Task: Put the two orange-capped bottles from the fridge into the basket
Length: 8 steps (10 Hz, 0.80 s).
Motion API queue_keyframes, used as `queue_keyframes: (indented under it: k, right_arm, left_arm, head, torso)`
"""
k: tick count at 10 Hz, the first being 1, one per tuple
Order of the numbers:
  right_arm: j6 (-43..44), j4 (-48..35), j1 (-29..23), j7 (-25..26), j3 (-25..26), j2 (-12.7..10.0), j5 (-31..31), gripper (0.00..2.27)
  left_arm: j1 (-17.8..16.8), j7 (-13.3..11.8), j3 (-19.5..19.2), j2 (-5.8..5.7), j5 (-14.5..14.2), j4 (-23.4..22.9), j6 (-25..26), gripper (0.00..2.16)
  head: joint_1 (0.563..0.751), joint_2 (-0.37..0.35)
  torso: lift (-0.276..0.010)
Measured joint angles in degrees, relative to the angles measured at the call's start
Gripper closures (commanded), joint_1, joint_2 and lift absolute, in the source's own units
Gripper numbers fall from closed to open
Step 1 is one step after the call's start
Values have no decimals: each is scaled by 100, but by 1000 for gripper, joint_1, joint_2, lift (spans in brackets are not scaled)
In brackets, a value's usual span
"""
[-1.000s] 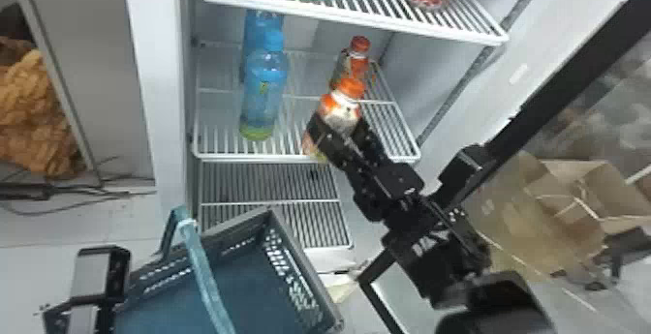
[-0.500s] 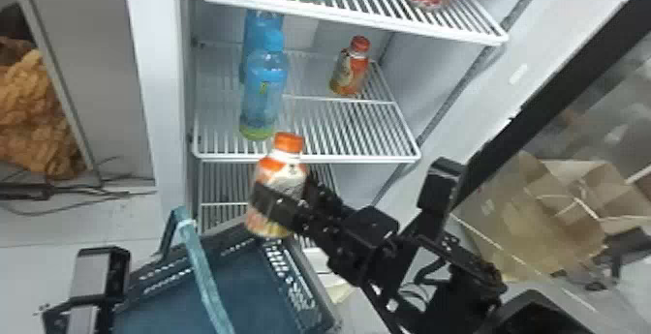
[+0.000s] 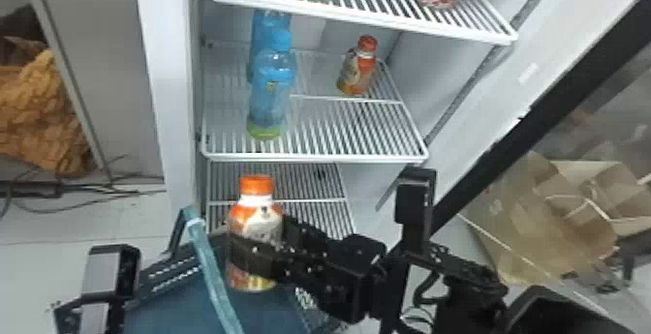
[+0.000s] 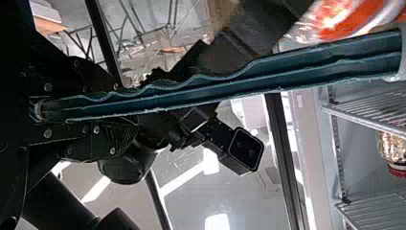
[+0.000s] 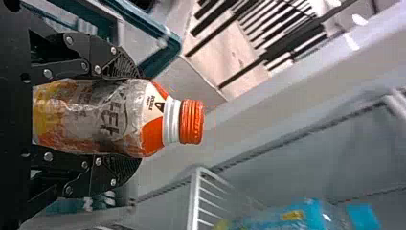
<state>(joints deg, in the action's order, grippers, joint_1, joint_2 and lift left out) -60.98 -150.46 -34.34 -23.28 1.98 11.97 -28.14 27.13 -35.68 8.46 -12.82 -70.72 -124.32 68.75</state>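
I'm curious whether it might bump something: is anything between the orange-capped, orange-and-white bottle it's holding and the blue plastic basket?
Nothing visible stands between the bottle and the open basket below. The basket's long teal handle rises just to the bottle's left, so that is probably the nearest snag.

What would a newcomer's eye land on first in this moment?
First, the orange-capped bottle, upright in the right gripper, over the blue basket in the head view. Next, the second orange-capped bottle, standing on the fridge shelf, with two taller blue bottles to its left.
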Motion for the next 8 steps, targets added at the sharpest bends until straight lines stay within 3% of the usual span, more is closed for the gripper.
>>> queue_keyframes:
  k: [1,3,5,8]
  right_arm:
    - [-453,-233,-26,2,21,25,19,697]
    - [-1303,-578,-23,10,87,51,68,420]
    - [-1500,-640,27,13,137,52,151,257]
    - [-1408,-582,151,51,166,50,254,222]
  left_arm:
    - [6,0,-8,5,0,2,0,1185]
    - [14,-1,-12,8,2,7,2,1185]
    - [3,-2,-14,7,14,15,-1,1185]
    - [-5,0,-12,8,6,9,-20,1185]
  head:
    - [695,-330]
    - [695,-350]
    - [695,-350]
    - [695,-350]
  torso:
    - [-235]
    - [-235]
    - [-235]
    - [-235]
